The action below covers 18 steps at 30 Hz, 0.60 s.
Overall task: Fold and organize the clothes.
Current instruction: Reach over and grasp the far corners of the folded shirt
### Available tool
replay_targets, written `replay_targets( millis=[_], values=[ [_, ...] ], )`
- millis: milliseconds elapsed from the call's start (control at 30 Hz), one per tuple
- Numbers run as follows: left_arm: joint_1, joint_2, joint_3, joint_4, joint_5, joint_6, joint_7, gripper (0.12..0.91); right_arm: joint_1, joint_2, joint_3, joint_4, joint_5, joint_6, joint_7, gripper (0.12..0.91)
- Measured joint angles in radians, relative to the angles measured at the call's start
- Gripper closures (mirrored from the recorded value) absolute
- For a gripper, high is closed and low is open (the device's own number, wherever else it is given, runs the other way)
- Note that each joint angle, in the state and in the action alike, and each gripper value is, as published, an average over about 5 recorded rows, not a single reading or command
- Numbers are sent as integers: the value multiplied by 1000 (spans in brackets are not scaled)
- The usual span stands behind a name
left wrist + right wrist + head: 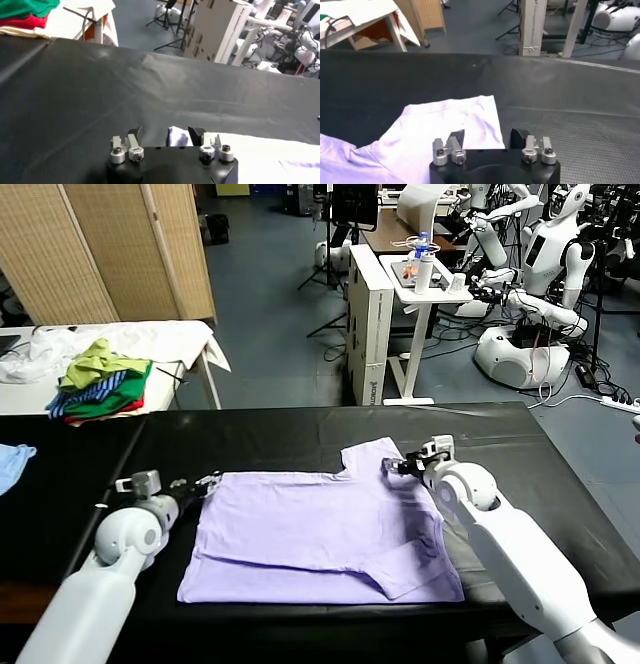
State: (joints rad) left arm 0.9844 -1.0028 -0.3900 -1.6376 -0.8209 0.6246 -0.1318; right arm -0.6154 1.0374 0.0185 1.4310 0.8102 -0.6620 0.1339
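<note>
The clothes are one pale lavender T-shirt [320, 529] lying flat on the black table [280, 434], its near part folded over. My left gripper [205, 481] is at the shirt's far left corner. In the left wrist view its jaws [166, 132] stand apart with a small tip of lavender cloth [177, 136] between them, not pinched. My right gripper [393, 467] is at the far right sleeve. The right wrist view shows that gripper [488, 136] with its fingers apart astride the sleeve's edge [455, 117].
A pile of green, striped and red garments [100, 384] lies on a white table at the back left. A light blue cloth [12, 459] sits at the left edge. A white cabinet [370, 324] and other robots [540, 294] stand beyond the table.
</note>
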Motion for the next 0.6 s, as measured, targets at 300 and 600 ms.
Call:
replay_targets(
  millis=[300, 600],
  values=[
    [-8, 0, 7, 10, 5, -3, 3, 401, -1, 9, 4, -7, -4, 1, 0, 417],
    [-14, -1, 16, 13, 4, -5, 12, 637, -2, 14, 5, -13, -11, 1, -2, 540]
  ],
)
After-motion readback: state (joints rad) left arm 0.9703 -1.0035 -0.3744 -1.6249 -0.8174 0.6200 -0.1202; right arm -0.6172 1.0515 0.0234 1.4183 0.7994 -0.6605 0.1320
